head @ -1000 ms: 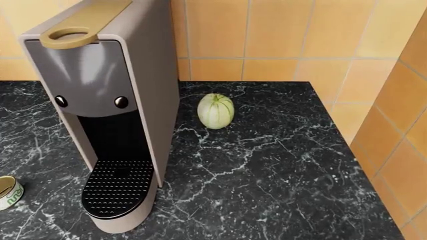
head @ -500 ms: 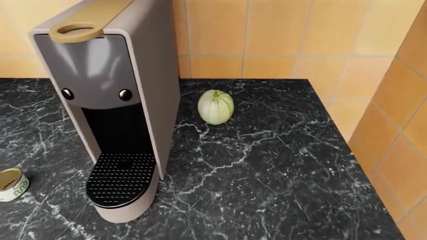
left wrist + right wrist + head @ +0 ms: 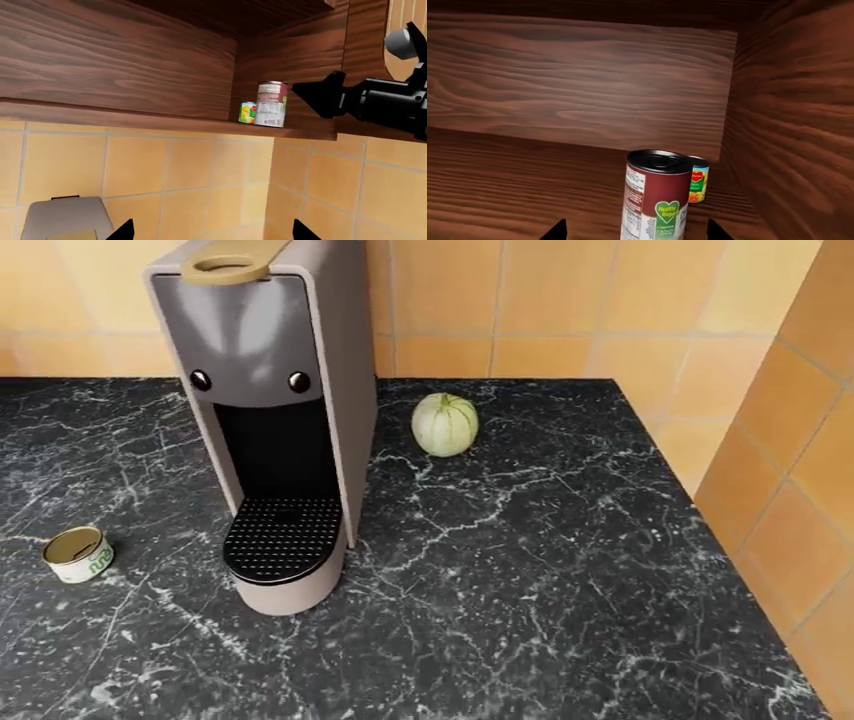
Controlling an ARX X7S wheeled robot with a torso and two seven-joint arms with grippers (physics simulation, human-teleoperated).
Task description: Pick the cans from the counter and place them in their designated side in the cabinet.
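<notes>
The tall can (image 3: 657, 200), dark red with a white-green label, stands upright on the wooden cabinet shelf (image 3: 507, 185) near its right wall. My right gripper (image 3: 636, 232) is open, its fingertips wide on either side of the tall can and not touching it. The same can shows in the left wrist view (image 3: 271, 104), with one of the right gripper's black fingers (image 3: 323, 95) beside it. My left gripper (image 3: 212, 232) is open and empty, below the cabinet. The short can (image 3: 80, 555) with a gold lid lies on the black counter (image 3: 561, 570) at the far left.
A smaller green-yellow can (image 3: 696, 186) stands behind the tall one against the cabinet's right wall. A grey coffee machine (image 3: 287, 360) and a pale green squash (image 3: 445, 425) stand on the counter. Orange tiled walls close the back and right.
The head view has shifted, so the coffee machine, squash and short can sit further right in the picture and the short can shows whole. Nothing on the counter has moved.
</notes>
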